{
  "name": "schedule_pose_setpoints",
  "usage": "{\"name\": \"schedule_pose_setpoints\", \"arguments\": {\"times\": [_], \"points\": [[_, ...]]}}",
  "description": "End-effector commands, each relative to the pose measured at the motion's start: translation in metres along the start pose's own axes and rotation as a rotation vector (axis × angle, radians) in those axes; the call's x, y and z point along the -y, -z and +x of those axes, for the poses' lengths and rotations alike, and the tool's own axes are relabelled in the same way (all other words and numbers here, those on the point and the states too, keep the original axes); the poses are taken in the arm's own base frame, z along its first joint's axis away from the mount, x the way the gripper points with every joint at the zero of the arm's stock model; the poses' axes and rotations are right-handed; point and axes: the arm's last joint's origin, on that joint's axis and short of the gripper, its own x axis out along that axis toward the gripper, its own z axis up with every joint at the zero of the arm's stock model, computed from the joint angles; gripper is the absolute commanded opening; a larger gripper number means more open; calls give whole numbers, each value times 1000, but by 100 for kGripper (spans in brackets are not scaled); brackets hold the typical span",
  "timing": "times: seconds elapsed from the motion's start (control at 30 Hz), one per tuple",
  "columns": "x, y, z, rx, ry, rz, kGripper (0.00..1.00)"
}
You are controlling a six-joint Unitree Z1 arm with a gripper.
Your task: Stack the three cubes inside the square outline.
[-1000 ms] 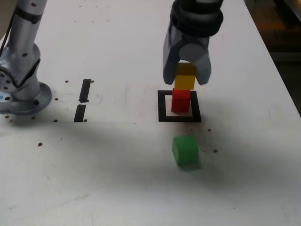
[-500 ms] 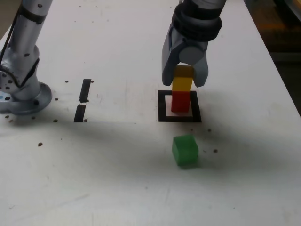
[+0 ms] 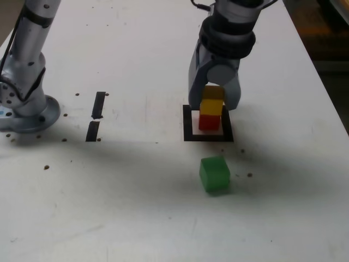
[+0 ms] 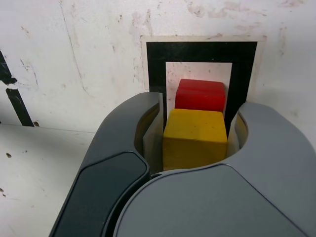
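The fingers (image 3: 214,101) are clamped tight on the yellow cube (image 3: 211,103), one on either side of it, and the yellow cube sits on top of the red cube (image 3: 209,121). The red one stands inside the square outline (image 3: 189,124), on its pale centre. The green cube (image 3: 214,173) lies alone on the white counter (image 3: 136,191), nearer the camera than the outline and apart from it. Two short black strips (image 3: 96,115) lie off toward the exterior view's left.

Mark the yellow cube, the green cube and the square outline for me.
yellow cube (image 3: 211,105): exterior view, front face.
green cube (image 3: 215,173): exterior view, front face.
square outline (image 3: 209,136): exterior view, near black border strip.
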Motion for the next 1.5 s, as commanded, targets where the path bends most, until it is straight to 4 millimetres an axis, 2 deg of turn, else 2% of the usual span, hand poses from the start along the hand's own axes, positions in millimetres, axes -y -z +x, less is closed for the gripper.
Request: {"name": "schedule_pose_setpoints", "arguments": {"times": [0.0, 0.23, 0.33, 0.57, 0.87, 0.93, 1.1, 1.17, 1.47], "points": [[-1, 0, 1, -1, 1, -1, 19], [-1, 0, 1, 6, 0, 1, 19], [-1, 0, 2, 9, 3, 0, 23], [-4, 0, 5, -3, 12, -8, 38], [-8, 1, 7, -9, -1, -10, 42], [-8, 1, 8, -8, 2, -9, 48], [-7, 0, 7, 11, 12, -8, 79], [-7, 0, 7, 20, 12, -7, 86], [-8, 3, 7, 21, -2, -17, 97]]}}
